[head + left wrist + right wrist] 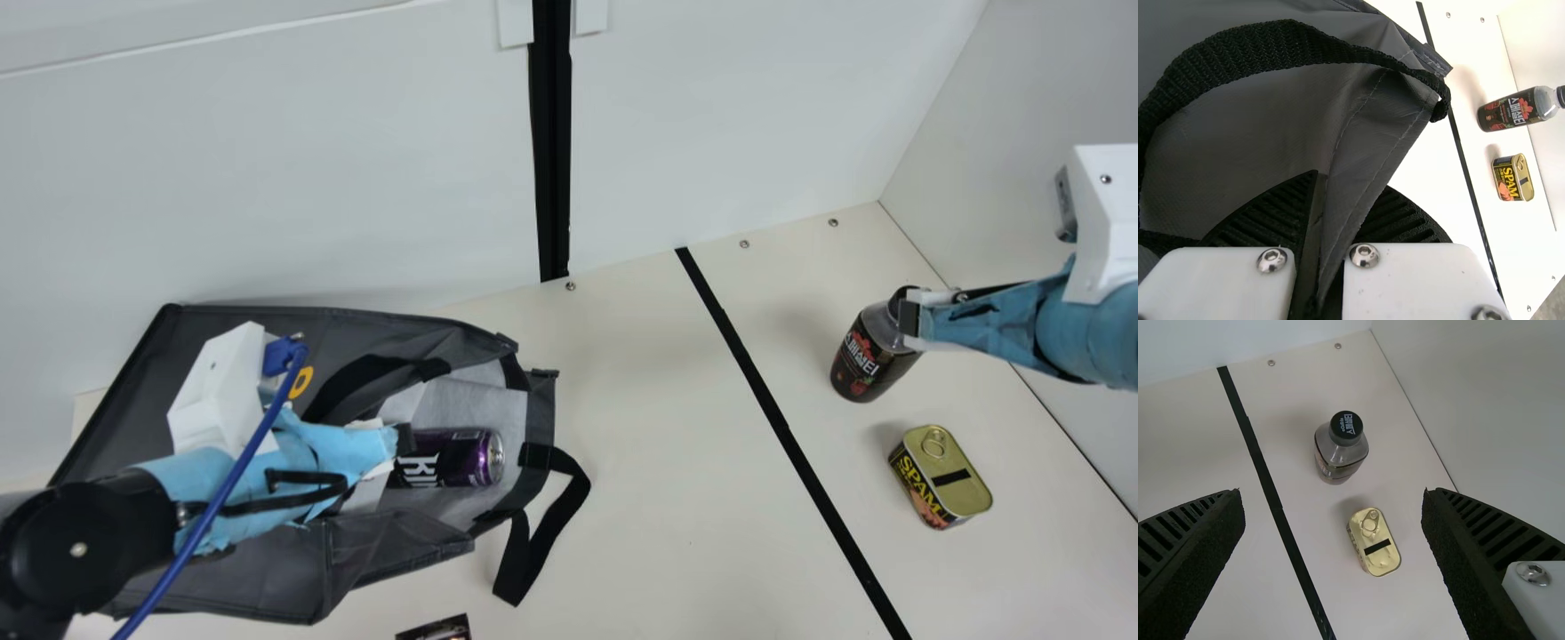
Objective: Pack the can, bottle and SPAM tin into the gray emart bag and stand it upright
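Main view, emart bag: the gray bag point(267, 578) lies on its side on the cream surface point(658, 498), mouth open, a black handle point(524, 578) looped out beyond the rim.
Main view, can: the purple can point(453, 458) lies on its side on the pale lining inside the mouth.
Main view, left gripper: the left gripper point(403, 441) is at the bag's mouth, near the can.
Main view, bottle: the dark bottle point(867, 360) stands upright on the surface, across the black stripe point(782, 427) from the bag.
Main view, SPAM tin: the SPAM tin point(942, 476) sits near the bottle, its pull-ring lid up.
Main view, right gripper: the right gripper point(909, 318) reaches in by the bottle's upper part.
Left wrist view, left gripper: the left gripper point(1341, 227) is closed on a fold of the bag's gray fabric; a handle arches past its fingers.
Right wrist view, right gripper: the right gripper point(1333, 510) is wide open and holds nothing; bottle and tin stand apart from its fingers.
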`<action>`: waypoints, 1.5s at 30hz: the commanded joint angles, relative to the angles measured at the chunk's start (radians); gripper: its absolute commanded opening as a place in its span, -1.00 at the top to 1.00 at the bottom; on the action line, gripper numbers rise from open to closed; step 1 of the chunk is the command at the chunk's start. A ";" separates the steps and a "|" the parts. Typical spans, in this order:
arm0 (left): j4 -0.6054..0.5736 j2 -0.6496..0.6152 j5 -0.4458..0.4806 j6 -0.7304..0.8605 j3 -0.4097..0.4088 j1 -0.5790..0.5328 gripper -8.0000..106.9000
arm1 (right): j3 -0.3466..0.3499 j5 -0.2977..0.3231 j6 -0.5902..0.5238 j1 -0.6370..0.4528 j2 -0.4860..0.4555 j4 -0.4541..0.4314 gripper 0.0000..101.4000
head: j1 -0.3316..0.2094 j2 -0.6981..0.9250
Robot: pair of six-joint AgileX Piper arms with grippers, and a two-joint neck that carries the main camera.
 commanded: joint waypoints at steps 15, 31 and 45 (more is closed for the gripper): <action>0.000 0.000 0.000 0.000 0.000 0.000 1.00 | -0.123 0.000 0.014 -0.023 0.210 0.004 -0.87 | -0.023 -0.002; 0.000 0.000 0.000 0.000 0.000 0.000 1.00 | -0.227 -0.003 0.038 -0.022 0.408 0.001 -0.87 | -0.023 -0.002; 0.000 0.000 0.000 0.000 0.000 0.000 1.00 | -0.259 -0.039 0.030 -0.053 0.545 0.040 -0.87 | -0.023 -0.002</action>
